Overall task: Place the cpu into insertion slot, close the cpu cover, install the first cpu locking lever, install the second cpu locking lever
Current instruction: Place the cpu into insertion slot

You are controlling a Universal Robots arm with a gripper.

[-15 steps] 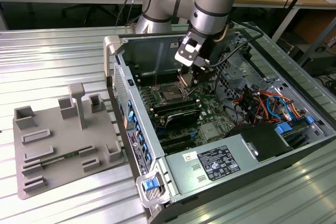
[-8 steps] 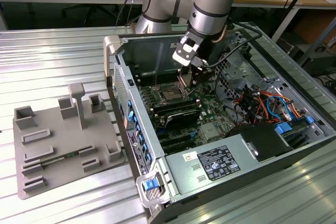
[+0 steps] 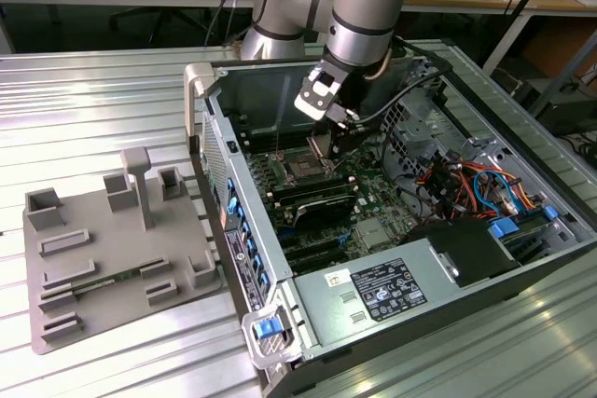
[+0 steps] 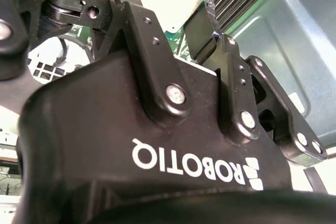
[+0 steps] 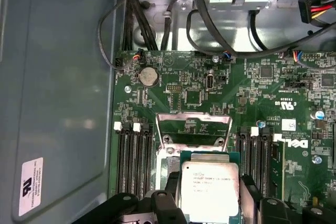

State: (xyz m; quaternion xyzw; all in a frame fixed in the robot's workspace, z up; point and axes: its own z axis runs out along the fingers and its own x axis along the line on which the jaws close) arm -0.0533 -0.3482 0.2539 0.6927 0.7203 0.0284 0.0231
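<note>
Motherboard [image 5: 199, 82] backdrop; cpu [image 5: 210, 184] clamped in hand [image 5: 209, 198], cpu cover [image 5: 193, 129] raised beyond.

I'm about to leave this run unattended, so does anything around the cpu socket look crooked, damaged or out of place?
Nothing stands out. The gripper holds the cpu square to the socket, the cpu cover is raised open and looks unbent, and the cables lie clear of it.
</note>
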